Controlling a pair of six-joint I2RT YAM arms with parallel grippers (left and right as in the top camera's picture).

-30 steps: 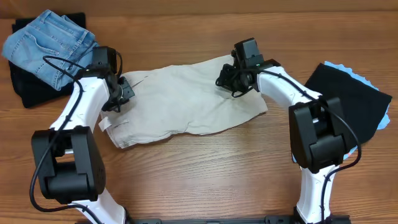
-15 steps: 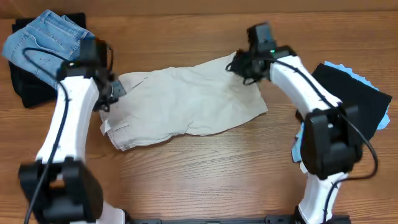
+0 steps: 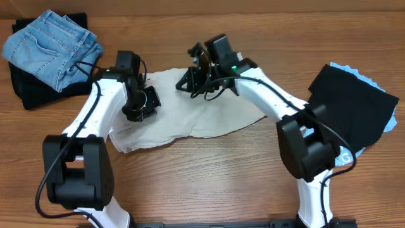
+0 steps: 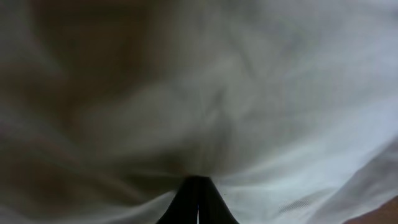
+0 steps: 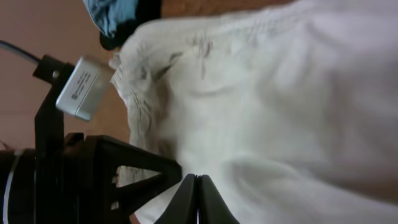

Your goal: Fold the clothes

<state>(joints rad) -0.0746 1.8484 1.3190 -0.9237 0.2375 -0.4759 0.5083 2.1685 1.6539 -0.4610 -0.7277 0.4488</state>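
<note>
Overhead, left gripper (image 3: 148,102) and right gripper (image 3: 190,82) both are closed and empty above the beige trousers (image 3: 215,117).

trousers (image 4: 199,93) blurred in left wrist view, black garment (image 3: 28,94) partly under jeans (image 3: 50,44)

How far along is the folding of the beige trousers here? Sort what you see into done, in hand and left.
Done: nothing yet. The trousers lie mostly spread out, with no finished fold showing.
In hand: nothing; the left gripper and the right gripper are both shut above the cloth.
Left: making a first fold, then the further folds down to a compact stack.
</note>
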